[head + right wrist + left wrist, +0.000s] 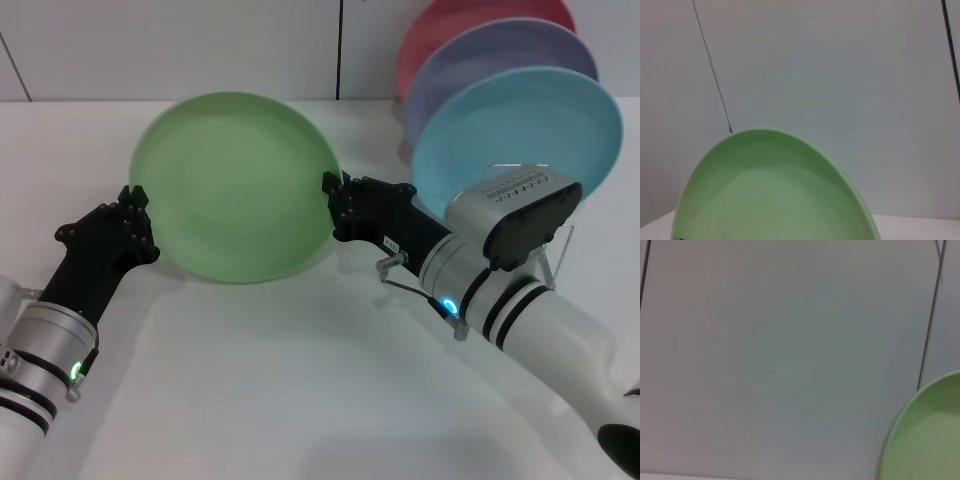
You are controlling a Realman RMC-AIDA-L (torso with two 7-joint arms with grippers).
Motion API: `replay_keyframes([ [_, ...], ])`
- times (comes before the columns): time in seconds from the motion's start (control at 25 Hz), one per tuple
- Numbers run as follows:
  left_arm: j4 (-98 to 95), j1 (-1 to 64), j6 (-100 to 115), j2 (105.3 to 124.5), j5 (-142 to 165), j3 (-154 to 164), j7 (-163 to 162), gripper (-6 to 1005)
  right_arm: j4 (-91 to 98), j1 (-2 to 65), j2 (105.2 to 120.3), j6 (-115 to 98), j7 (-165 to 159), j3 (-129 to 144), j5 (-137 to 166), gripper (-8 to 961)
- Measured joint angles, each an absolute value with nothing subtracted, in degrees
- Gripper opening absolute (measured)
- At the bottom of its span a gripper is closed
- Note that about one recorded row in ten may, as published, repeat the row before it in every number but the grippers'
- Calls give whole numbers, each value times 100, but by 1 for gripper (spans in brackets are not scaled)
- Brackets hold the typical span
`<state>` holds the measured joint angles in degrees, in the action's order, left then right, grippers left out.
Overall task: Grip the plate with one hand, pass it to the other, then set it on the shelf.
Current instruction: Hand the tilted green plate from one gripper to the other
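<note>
The green plate (pixel 237 186) is held tilted above the white table (pixel 300 380), its face turned toward my head camera, between my two grippers. I take the plate as my landmark.

My left gripper (pixel 137 212) sits at the plate's left rim. Its black body meets the rim edge, but the fingertips merge with the rim and the shadow behind it, so I cannot tell whether these jaws clamp the plate or only stand against it. My right gripper (pixel 332 205) sits at the plate's right rim in the same manner; the fingertips are partly behind the rim, and those jaws clamp the plate.

Right of the plate, beyond my right gripper, three plates stand on edge: a blue plate (pixel 520 130) nearest, a lavender plate (pixel 490 55) behind it, a pink plate (pixel 450 25) at the back, its top cut off by the frame. My right arm covers their lower edges. Of the wire rack (pixel 400 270) only a few loops show above my right forearm; the rest is hidden by the arm.

The left wrist view shows only a corner of the plate (pixel 927 435) against a plain wall; none of my fingers appear. The right wrist view shows the plate's (pixel 770 190) upper half, its lower part cut off; fingers are not discernible there.
</note>
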<state>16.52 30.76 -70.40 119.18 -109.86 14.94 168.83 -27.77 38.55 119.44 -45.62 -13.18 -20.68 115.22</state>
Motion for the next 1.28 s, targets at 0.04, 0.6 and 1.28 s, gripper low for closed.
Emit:
replay_keyframes([
  [0.04, 1652, 3076, -7038, 11918, -10986, 1494, 16883, 99, -2777, 3856, 11944, -4561, -1318, -2069, 11522, 44],
  [0.6, 1629, 3074, -7056, 11915, -10661, 1467, 16883, 108, -2730, 3842, 11943, -4561, -1318, -2095, 11519, 43],
  [1.28, 1573, 2917, -7253, 11918, -10607, 1318, 16876, 616, -2690, 3806, 11944, -4562, -1318, -2092, 11524, 37],
])
